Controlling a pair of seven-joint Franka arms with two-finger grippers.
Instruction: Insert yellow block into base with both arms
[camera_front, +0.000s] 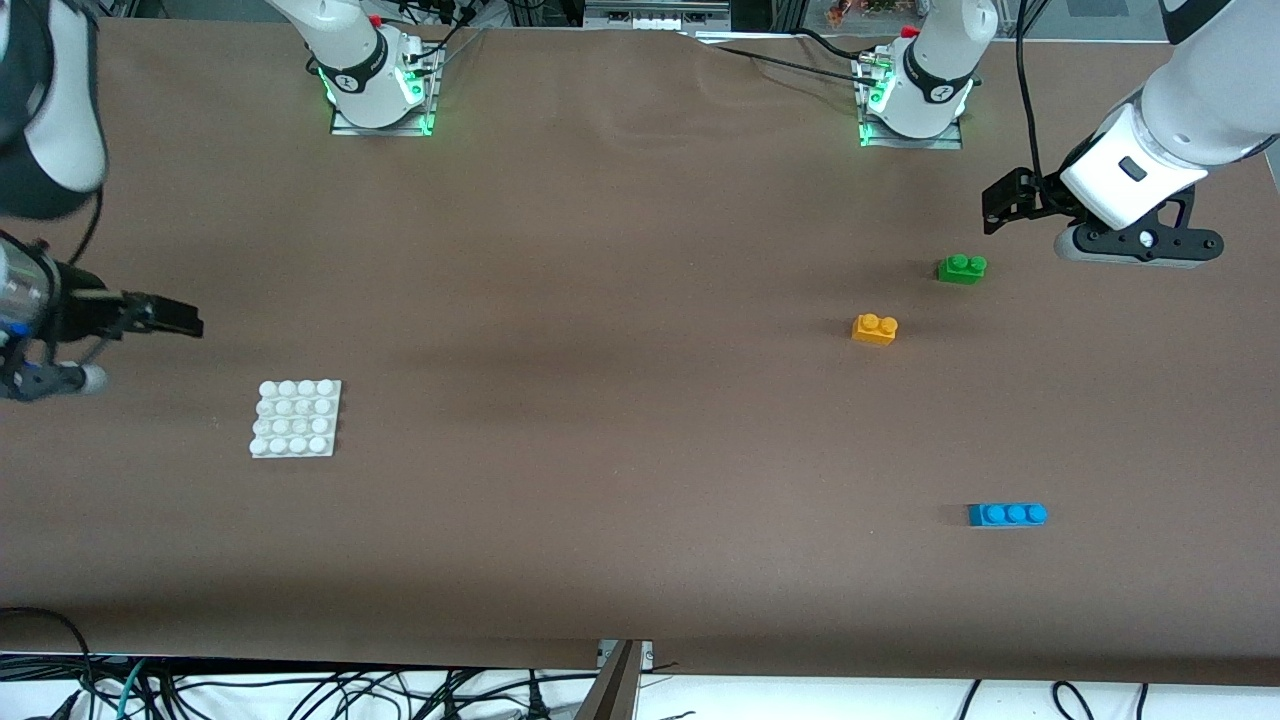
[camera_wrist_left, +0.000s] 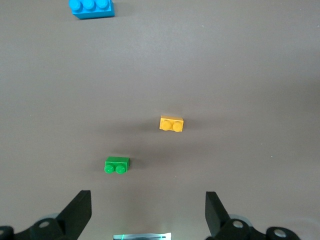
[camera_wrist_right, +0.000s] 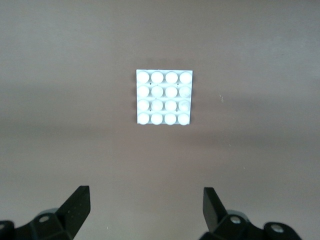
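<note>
Matt brown table covering (camera_front: 600, 300), perhaps cloth; yellow block (camera_front: 875, 329) and base (camera_front: 296, 419) smooth plastic.

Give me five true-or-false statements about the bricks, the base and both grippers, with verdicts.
1. The yellow block sits on the base. False: it lies on the bare table, toward the left arm's end, far from the base.
2. The green brick is farther from the front camera than the yellow block. True.
3. The left gripper holds the green brick. False: it is open and empty, up in the air near that brick.
4. The right gripper is open, with nothing between its fingers. True.
5. The blue brick has two studs. False: it has three.
</note>
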